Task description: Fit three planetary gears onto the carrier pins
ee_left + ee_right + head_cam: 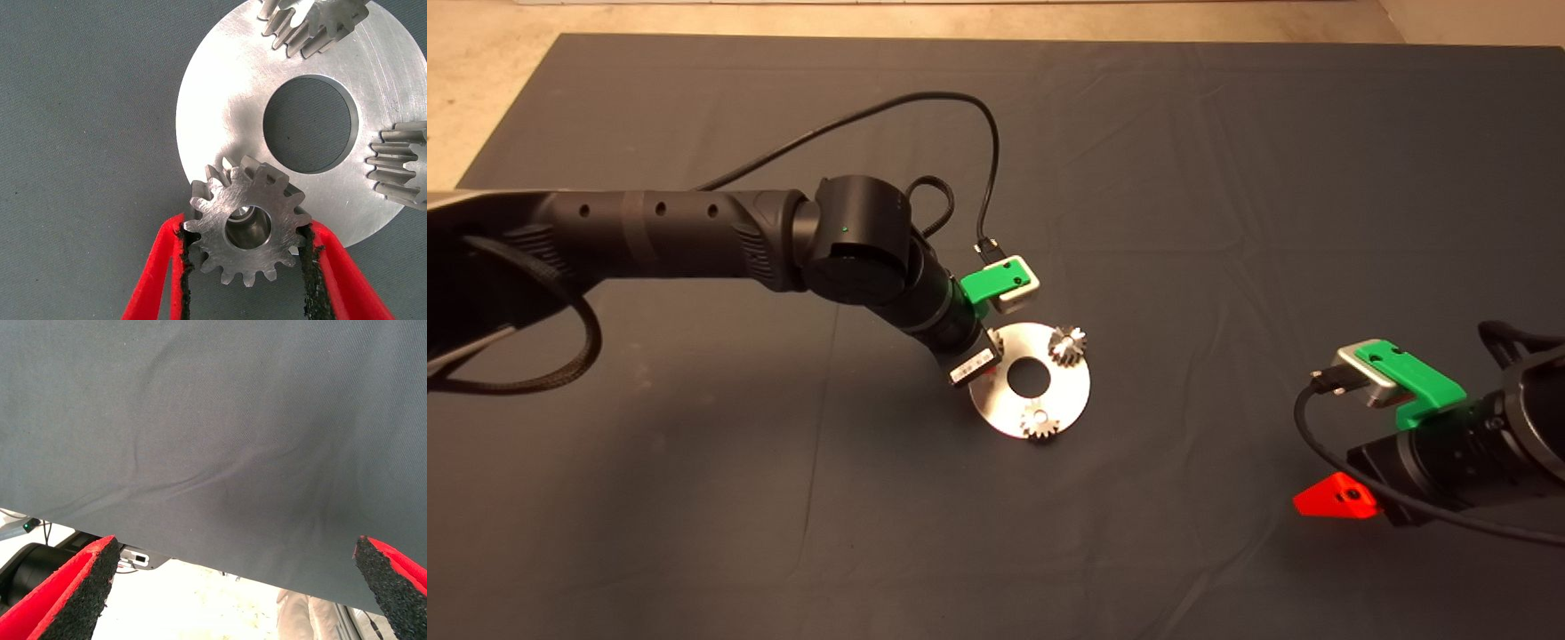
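Note:
A flat round silver disc (1067,382) with a large centre hole lies mid-mat; it also shows in the left wrist view (220,100). Two planetary gears sit on its pins: one at the far right rim (1067,344), one at the near rim (1040,421). My left gripper (248,250) is shut on the third gear (248,230), holding it over the disc's left rim; a pin shows through the gear's centre hole. In the head view the arm partly hides this gear. My right gripper (233,587) is open and empty, parked at the mat's right edge (1334,500).
The dark mat (1227,178) has a few shallow wrinkles. A black cable (978,142) loops from the left wrist over the mat behind the disc. Bare floor lies past the mat's far edge.

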Action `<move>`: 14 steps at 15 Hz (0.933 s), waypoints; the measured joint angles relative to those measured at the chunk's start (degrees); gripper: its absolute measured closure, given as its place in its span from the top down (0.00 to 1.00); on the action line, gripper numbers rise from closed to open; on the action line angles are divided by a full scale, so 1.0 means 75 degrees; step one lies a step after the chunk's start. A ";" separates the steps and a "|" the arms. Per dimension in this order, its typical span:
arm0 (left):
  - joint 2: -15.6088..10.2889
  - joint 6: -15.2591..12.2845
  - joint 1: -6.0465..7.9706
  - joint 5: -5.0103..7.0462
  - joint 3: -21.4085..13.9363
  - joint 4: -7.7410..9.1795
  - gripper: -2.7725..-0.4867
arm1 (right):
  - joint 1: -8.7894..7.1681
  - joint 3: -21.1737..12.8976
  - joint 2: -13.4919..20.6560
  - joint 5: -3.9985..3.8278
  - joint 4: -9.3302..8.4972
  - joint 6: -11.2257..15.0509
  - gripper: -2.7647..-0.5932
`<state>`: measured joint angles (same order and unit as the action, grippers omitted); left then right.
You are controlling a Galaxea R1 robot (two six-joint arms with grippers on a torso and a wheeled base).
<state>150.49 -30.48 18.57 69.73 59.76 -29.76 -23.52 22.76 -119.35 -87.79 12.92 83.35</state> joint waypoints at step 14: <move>0.0024 0.0179 -0.0003 0.0023 0.0000 0.0000 0.14 | -0.0001 0.0000 -0.0003 0.0001 0.0000 0.0000 0.93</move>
<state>150.66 -29.14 18.54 69.90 59.76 -29.76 -23.53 22.76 -119.37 -87.78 12.92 83.35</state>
